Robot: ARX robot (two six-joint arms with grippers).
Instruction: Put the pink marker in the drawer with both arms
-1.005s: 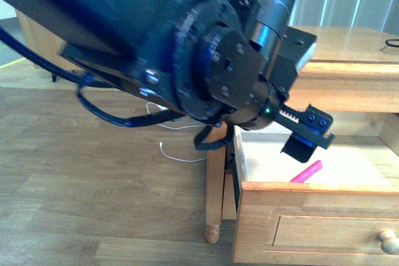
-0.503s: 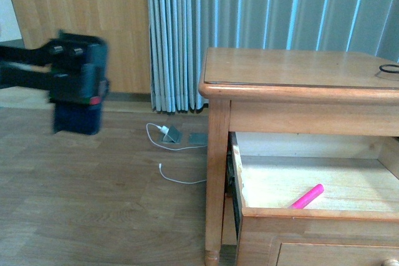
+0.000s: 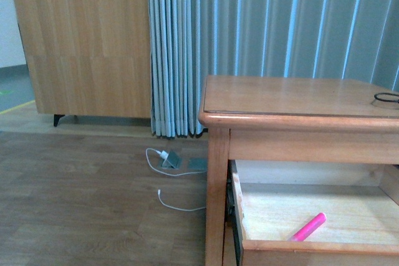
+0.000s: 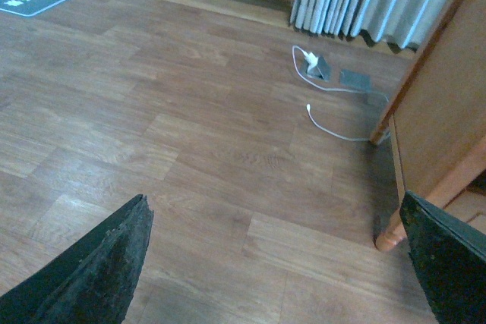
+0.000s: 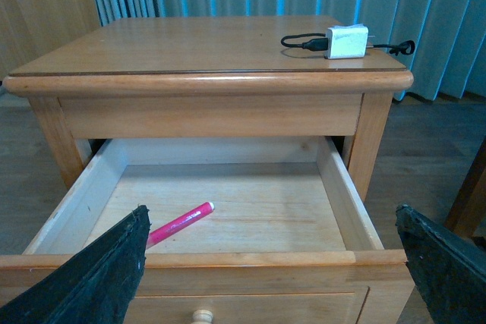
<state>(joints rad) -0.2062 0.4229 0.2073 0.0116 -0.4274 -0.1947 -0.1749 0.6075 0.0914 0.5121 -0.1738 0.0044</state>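
The pink marker (image 3: 308, 226) lies loose on the pale floor of the open drawer (image 3: 312, 246), near its front wall. It also shows in the right wrist view (image 5: 181, 223), with the drawer (image 5: 228, 259) pulled out and its round knob (image 5: 202, 316) below. My right gripper (image 5: 273, 259) is open and empty, in front of the drawer's front panel. My left gripper (image 4: 277, 252) is open and empty over the wood floor, beside the nightstand's leg (image 4: 391, 233). Neither arm shows in the front view.
The nightstand (image 3: 299, 101) carries a white charger with a black cable (image 5: 345, 41) on top. A white cable and plug (image 3: 165, 160) lie on the floor by the curtain (image 3: 274, 42). A wooden cabinet (image 3: 81, 42) stands at the back left.
The left arm, which filled the front view over the drawer a second ago, swung away to the left and out of view. The marker stays in the drawer.
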